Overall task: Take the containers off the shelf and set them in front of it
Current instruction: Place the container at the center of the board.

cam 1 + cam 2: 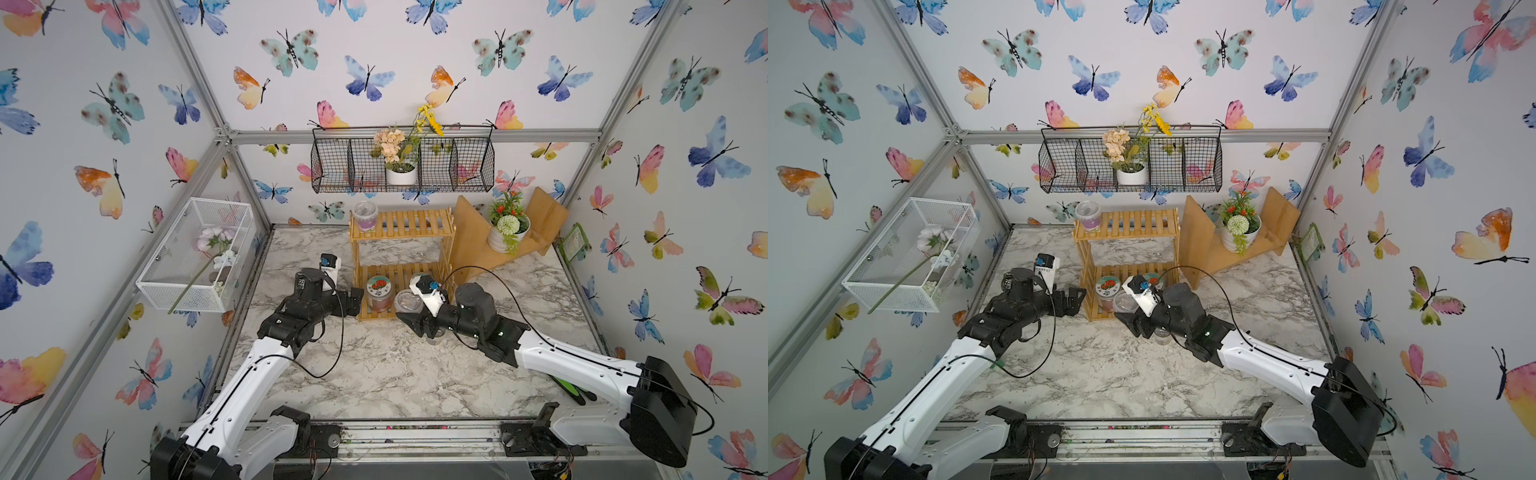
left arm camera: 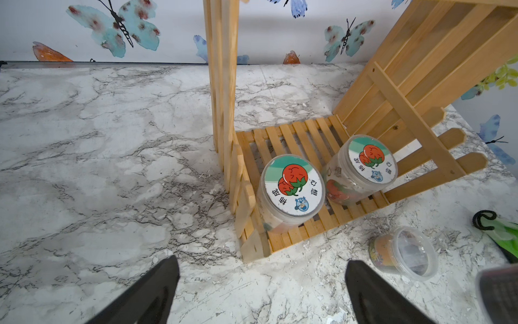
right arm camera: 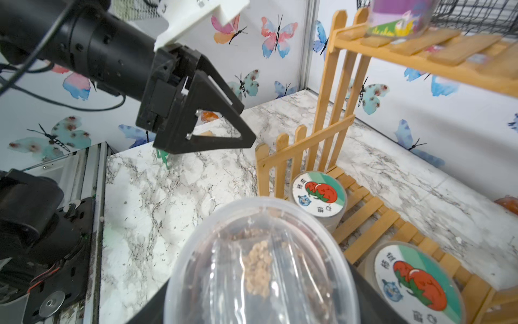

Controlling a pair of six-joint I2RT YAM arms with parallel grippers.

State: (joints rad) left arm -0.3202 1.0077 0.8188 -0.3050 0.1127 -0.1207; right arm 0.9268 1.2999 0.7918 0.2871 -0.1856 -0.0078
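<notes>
jars (image 2: 294, 186) (image 2: 372, 160): 2 | small cups (image 1: 365, 216) (image 3: 260, 261) (image 2: 403, 254): 3 | shelf (image 1: 403, 224): 1 | flower pots (image 1: 401, 175) (image 1: 498, 241): 2 | baskets (image 1: 332, 166) (image 1: 195, 249): 2

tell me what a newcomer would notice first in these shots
The butterfly wallpaper covers the walls around the marble table. At the table's back stands the bamboo shelf, with two tomato-lidded jars on its lower tier and a purple cup on top. Just in front, the right gripper holds a clear cup in its jaws.

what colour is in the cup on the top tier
The cup holds purple; clearest in the right wrist view.
</notes>
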